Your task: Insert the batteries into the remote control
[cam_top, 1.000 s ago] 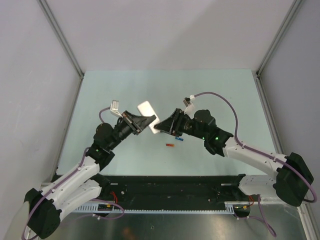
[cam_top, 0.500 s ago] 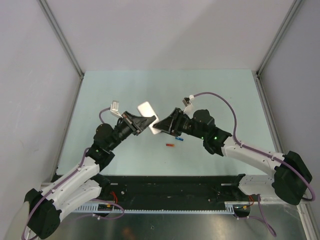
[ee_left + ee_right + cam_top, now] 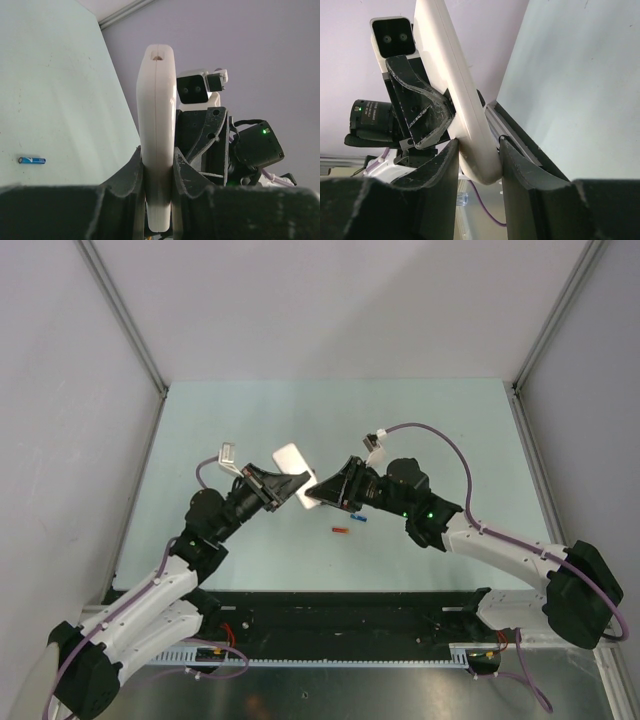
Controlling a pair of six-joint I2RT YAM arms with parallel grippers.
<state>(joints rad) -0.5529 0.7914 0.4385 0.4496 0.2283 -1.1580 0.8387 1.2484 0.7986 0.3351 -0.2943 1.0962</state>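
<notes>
Right gripper (image 3: 322, 492) edged toward 9 o'clock | it and left gripper (image 3: 290, 483) both clamp remote control (image 3: 290, 458) aloft | step: likely regrasp | next: free one arm for batteries (image 3: 341, 531) at 5 o'clock

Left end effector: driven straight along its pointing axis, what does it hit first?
The left end effector is shut on the remote control. Straight ahead, the right end effector, gripping the same remote, looks first in line, with its wrist camera beside it. Depth is unclear.
</notes>
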